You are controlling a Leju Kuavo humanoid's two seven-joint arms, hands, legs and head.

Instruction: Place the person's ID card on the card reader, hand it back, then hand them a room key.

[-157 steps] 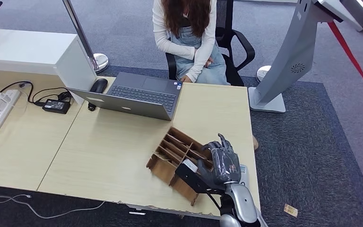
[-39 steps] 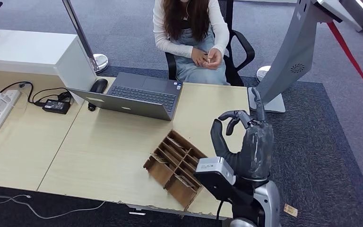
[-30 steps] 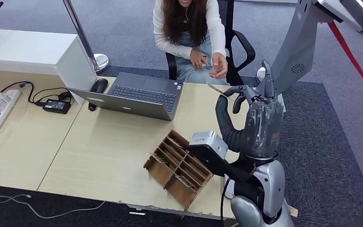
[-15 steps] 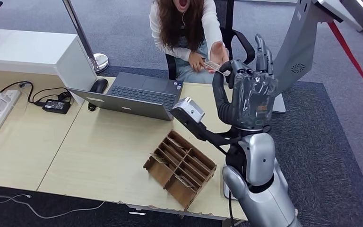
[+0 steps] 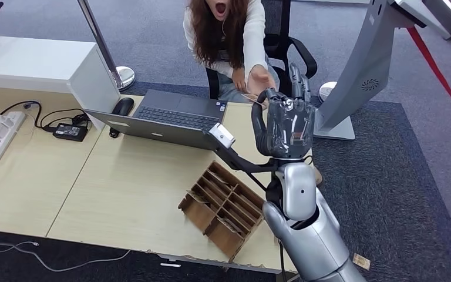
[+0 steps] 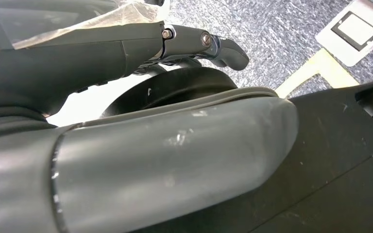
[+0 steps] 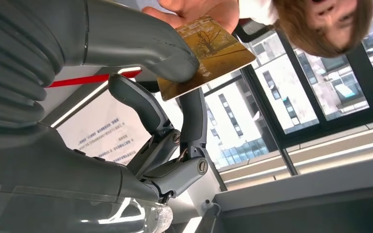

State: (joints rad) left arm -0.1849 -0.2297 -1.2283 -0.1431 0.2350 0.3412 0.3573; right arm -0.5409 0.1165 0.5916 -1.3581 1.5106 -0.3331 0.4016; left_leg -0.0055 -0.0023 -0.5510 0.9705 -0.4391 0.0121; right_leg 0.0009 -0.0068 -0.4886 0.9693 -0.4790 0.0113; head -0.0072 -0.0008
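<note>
Grey carpet surrounds the pale wooden surface [image 5: 123, 188], where a cardboard divider box [image 5: 223, 208] sits nearer the robot than the open laptop [image 5: 167, 120]. To the right of the laptop, the right hand [image 5: 285, 120] is raised toward the seated person [image 5: 229, 35]. Its thumb and a finger pinch the gold card [image 7: 206, 53], which the person's hand [image 5: 258, 79] also touches at its far end. The left hand [image 6: 126, 160] fills its wrist view; it is spread open.

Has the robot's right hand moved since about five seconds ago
Yes. The right hand has risen from over the cardboard organizer and gone across the table toward the person's hand, pinching a card.
</note>
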